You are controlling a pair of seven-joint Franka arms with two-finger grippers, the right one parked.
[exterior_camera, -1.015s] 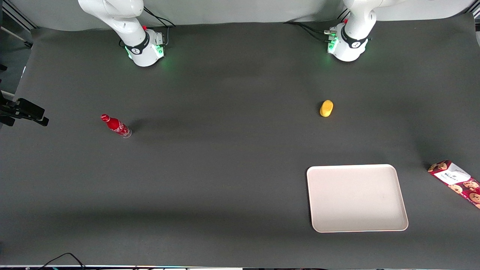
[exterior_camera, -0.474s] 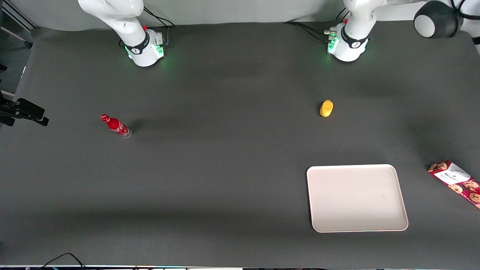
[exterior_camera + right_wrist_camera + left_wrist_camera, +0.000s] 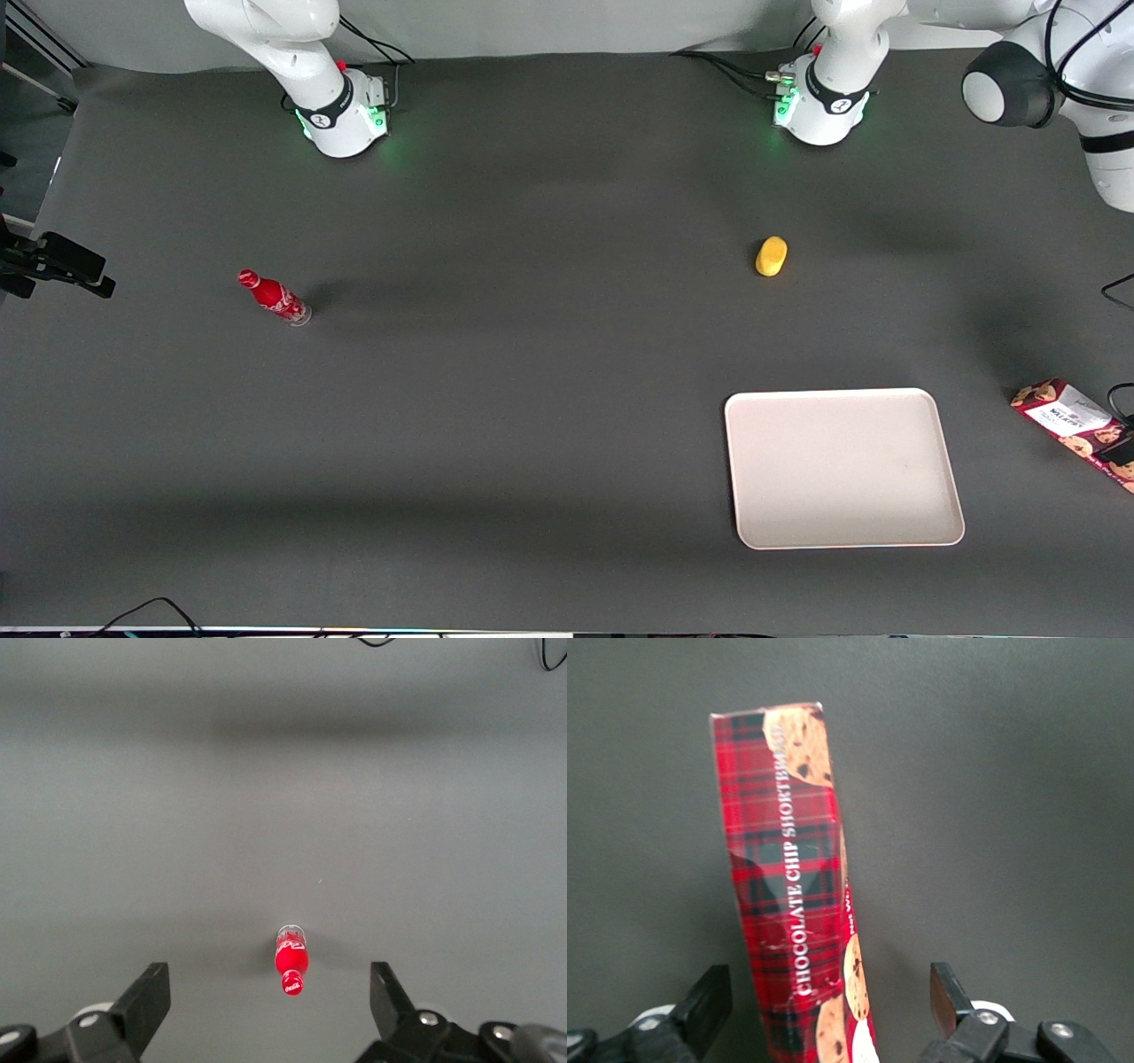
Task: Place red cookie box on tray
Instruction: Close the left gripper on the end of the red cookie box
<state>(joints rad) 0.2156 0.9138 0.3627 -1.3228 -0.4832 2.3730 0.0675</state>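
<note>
Since half a second ago the working left arm (image 3: 1063,80) has swung farther into the front view at its own end of the table, its dark joint cap now lower and nearer the red cookie box (image 3: 1067,418), and a dark piece of its hand has come to overlap the box where the frame cuts it. Everything else on the table (image 3: 532,399) has kept its place.

From the front, the box lies flat on the table at the working arm's end, beside the tray (image 3: 771,532) and clearly apart from it, turned at a slant. Only part of it shows; the rest runs out of frame, and a dark part of the arm covers a little of it at the edge.

The wrist view looks down on the box's tartan face with the words "CHOCOLATE CHIP SHORTBREAD". One end is cut off by the frame. The gripper (image 3: 830,1014) hangs above that end with its fingers (image 3: 709,1001) spread wide, one on each side of the box and neither touching it. Only the finger ends show.

The tray carries nothing. A small yellow object (image 3: 772,256), too small to name, lies farther from the front camera than the tray. A red cola bottle (image 3: 273,298) stands toward the parked arm's end.
</note>
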